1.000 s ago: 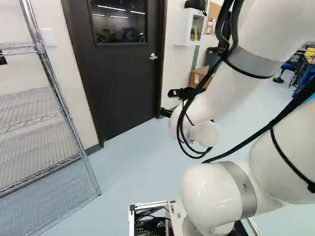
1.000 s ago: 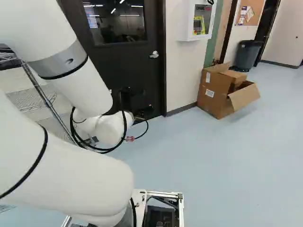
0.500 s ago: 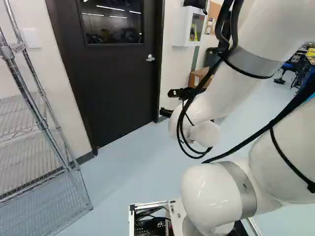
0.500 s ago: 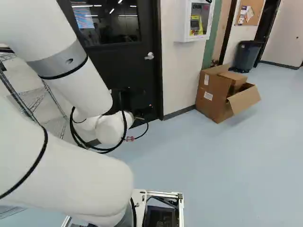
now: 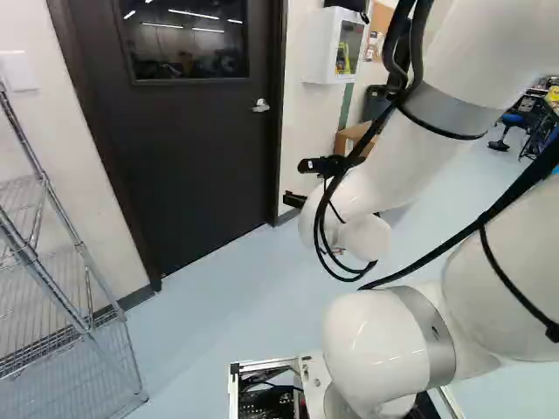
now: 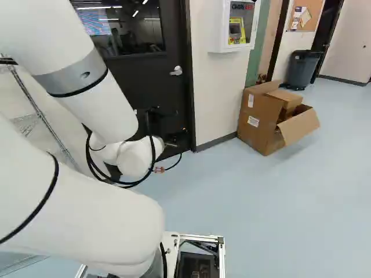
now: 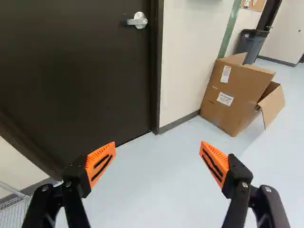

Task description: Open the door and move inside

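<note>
Door [image 5: 192,148] cut off above, partly behind arm [image 6: 98,110] in right base view, fingers [image 7: 100,164] apart

a near-black door [image 5: 196,148] is fitted with a silver handle [image 7: 138,20]. beside the door, a cream wall [image 6: 211,104] is edged in grey, and silver shelving [image 5: 81,247] is patterned with wire grid. near the door, a brown box [image 7: 237,90] is marked with white labels [image 7: 225,99]. in front of the door, the floor [image 6: 261,197] is coloured pale blue, and orange pads [image 7: 97,160] are striped in black.

Ahead of your base: dark rectangular door [image 5: 192,157] | left of it: silver metal wire rack [image 5: 81,248] | right of it: brown boxy cardboard carton [image 6: 258,124]
</note>
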Tool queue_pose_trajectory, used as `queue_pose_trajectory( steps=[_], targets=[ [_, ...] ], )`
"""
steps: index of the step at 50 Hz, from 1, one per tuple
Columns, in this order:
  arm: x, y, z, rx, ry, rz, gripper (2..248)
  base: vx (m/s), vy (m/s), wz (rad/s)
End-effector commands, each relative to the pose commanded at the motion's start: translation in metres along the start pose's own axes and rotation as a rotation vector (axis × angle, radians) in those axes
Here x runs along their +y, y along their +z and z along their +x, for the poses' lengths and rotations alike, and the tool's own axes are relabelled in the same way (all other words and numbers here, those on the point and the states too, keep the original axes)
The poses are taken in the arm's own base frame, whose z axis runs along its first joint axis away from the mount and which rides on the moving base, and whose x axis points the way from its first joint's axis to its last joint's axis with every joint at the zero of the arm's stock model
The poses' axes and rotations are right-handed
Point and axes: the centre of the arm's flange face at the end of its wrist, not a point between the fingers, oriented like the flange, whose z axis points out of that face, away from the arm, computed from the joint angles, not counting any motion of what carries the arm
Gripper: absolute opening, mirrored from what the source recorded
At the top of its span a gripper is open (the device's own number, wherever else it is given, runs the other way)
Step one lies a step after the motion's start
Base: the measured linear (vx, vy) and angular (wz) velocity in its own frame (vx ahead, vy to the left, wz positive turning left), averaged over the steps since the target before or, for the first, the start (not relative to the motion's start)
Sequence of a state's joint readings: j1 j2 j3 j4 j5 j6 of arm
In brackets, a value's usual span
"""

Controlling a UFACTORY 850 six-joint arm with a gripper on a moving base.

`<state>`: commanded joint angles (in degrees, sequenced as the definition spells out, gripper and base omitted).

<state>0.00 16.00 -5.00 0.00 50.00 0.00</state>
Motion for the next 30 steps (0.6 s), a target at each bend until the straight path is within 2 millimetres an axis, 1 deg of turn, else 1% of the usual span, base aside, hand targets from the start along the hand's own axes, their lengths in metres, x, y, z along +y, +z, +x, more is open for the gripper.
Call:
queue_pose_trajectory(
  steps=[30],
  targets=[
    [0.0000, 0.0000, 0.0000, 0.000, 0.000, 0.000, 247, 0.196, -0.079, -0.006]
  ],
)
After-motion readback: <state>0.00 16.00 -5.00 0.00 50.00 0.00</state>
